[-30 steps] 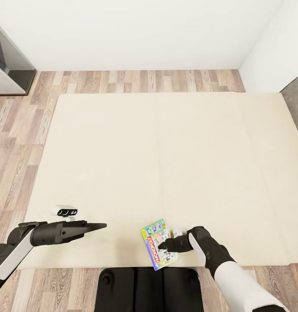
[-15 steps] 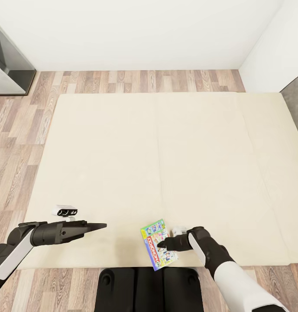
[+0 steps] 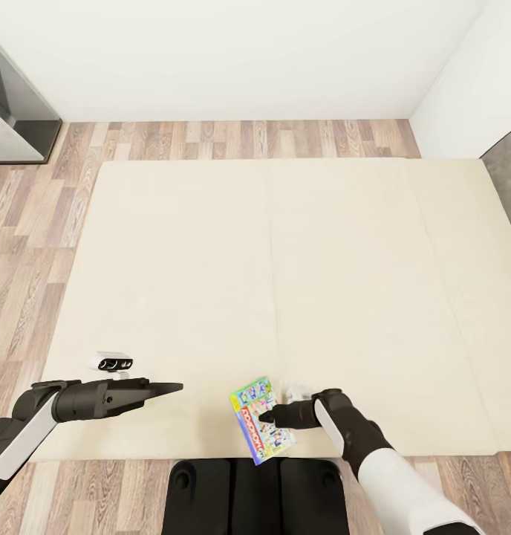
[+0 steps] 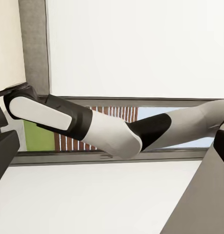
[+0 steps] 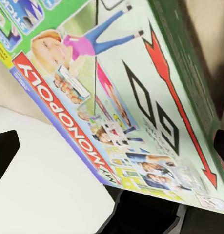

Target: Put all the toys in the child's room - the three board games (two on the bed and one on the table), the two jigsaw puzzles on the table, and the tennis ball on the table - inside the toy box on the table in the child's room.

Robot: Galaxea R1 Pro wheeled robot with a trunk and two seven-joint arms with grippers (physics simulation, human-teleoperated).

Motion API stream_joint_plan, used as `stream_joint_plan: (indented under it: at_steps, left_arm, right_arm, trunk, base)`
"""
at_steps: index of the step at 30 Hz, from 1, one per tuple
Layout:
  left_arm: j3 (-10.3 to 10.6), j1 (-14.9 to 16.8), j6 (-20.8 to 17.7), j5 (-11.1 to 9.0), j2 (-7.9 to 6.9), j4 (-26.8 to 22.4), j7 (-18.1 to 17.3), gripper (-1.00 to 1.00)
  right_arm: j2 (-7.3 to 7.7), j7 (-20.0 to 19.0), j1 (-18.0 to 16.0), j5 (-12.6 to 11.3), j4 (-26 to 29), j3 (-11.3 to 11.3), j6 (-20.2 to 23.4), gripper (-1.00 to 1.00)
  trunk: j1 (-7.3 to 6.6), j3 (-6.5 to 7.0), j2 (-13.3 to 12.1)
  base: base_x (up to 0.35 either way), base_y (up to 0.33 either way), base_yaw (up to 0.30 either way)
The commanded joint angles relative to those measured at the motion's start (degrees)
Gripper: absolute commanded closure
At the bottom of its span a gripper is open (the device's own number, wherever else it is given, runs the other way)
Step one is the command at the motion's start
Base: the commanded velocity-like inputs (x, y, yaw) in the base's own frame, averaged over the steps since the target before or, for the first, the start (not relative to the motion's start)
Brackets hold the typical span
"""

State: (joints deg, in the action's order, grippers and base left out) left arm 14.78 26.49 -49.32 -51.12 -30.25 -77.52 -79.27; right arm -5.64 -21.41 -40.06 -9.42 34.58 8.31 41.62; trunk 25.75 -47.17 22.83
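- The Monopoly board game (image 3: 260,420) lies flat on the bed (image 3: 211,260), at the edge of the mattress nearest the robot and slightly right of centre, turned at an angle to that edge.
- In the right wrist view the board game (image 5: 126,97) shows its printed lid close up (red banner, cartoon figures, a red arrow along one green side).
- The right gripper (image 3: 272,418) lies low over the right side of the box, its dark fingertips on the lid; whether the fingers clasp the box or merely press on it cannot be told.
- The left gripper (image 3: 170,387) is held level above the near left part of the mattress, well apart from the box, with nothing in it; its fingers appear as one thin dark blade in the head view, but are wide open.
- A small white device with dark lenses (image 3: 111,362) sits just above the left forearm.
- Wood-plank floor (image 3: 33,223) surrounds the bed, with a white wall (image 3: 233,52) beyond.
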Motion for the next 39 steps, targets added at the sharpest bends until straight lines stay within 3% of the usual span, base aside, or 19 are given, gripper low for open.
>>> stream_joint_plan:
  at_steps: [1,19,39]
  left_arm:
    - [0.2,0.0,-0.6,-0.4,-0.07,0.0,0.0,-1.0]
    - [0.2,0.1,-0.6,-0.4,-0.06,0.0,0.0,-1.0]
    - [0.1,0.0,-0.6,-0.3,-0.07,0.1,0.0,-1.0]
  right_arm:
    - [-0.05,0.0,0.0,-0.6,0.1,0.1,0.2,-1.0]
    - [-0.47,-2.3,0.0,-0.2,-2.7,0.1,-2.8,-1.0]
    - [-0.68,-2.4,0.0,-0.1,-2.7,0.1,-2.6,-1.0]
  trunk:
    - [0.03,-0.06,0.1]
    - [0.03,-0.06,0.1]
    - [0.03,-0.06,0.1]
  base:
    - [0.0,0.0,0.0]
    - [0.0,0.0,0.0]
    - [0.0,0.0,0.0]
